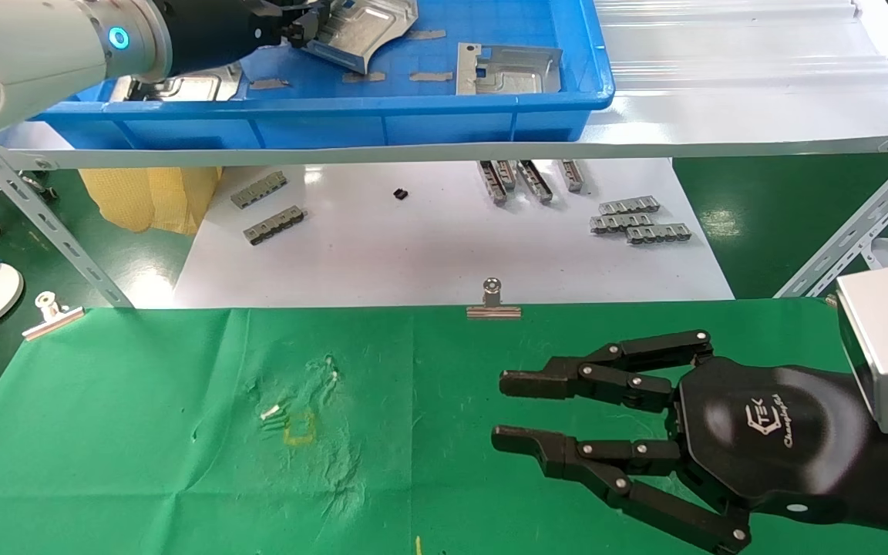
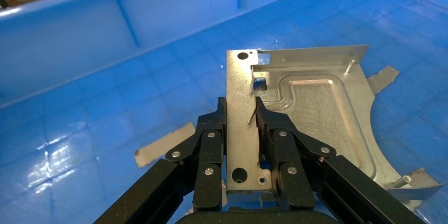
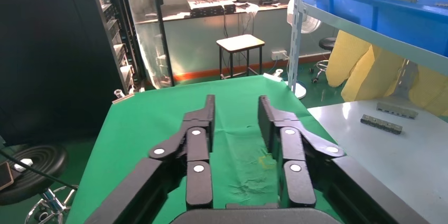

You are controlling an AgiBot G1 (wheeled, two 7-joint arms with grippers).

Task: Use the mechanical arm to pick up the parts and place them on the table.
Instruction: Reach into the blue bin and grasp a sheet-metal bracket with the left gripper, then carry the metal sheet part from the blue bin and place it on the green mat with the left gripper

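Observation:
My left gripper [image 1: 301, 31] reaches into the blue tray [image 1: 336, 123] and is shut on the flat edge strip of a silver part [image 1: 371, 27]. In the left wrist view the fingers [image 2: 211, 139] clamp that strip from both sides, and the part [image 2: 317, 108] tilts up off the tray floor. A second part [image 1: 506, 69] lies flat in the tray. A third part [image 1: 197, 83] is partly hidden behind the left arm. My right gripper [image 1: 502, 408] hovers high over the green table [image 1: 143, 432], open and empty. The right gripper [image 3: 236, 109] points along the cloth, well to the right of the yellow mark [image 1: 299, 428].
The tray sits on a white shelf with slanted metal struts [image 1: 43, 223] at both sides. Below it, a white board [image 1: 413, 254] carries small grey ridged strips [image 1: 637, 220]. Metal clips [image 1: 493, 301] hold the cloth's far edge. Tape scraps [image 2: 164, 145] lie in the tray.

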